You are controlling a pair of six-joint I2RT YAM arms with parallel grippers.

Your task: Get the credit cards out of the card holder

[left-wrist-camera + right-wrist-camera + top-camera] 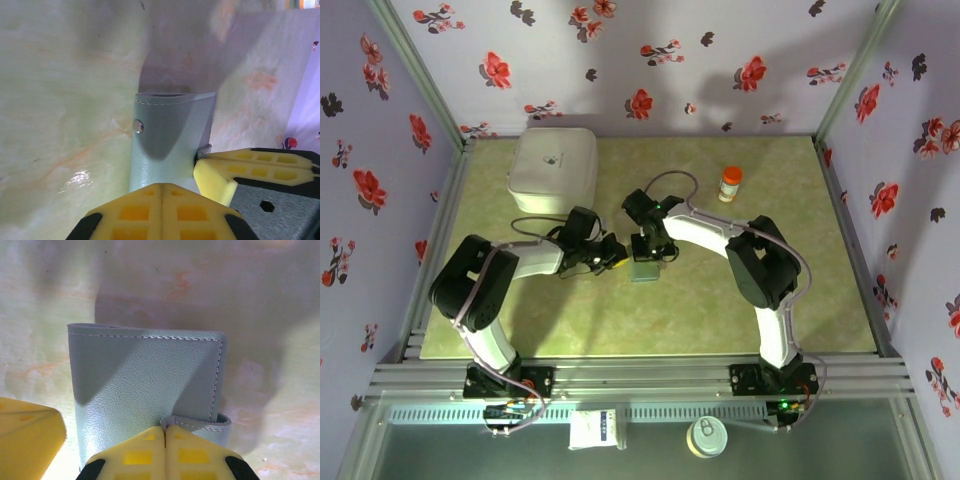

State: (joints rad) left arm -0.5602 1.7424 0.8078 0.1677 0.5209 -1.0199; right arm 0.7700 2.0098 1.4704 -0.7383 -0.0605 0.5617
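Observation:
The card holder (645, 270) is a grey-blue folded wallet lying closed on the green table, mid-table. In the left wrist view the card holder (170, 145) shows its round stud (138, 126). My left gripper (162, 189) is shut, its tips pressed together over the wallet's left end; no leather shows between them. My right gripper (165, 432) is shut on the wallet's small closing strap (200, 422), at the far side of the card holder (145, 385). From above, the left gripper (615, 253) and right gripper (646, 250) meet at the wallet. The credit cards are hidden.
A big white rounded box (553, 170) stands at the back left of the table (800, 300). A small orange-capped bottle (730, 184) stands at the back right. Floral walls close in three sides.

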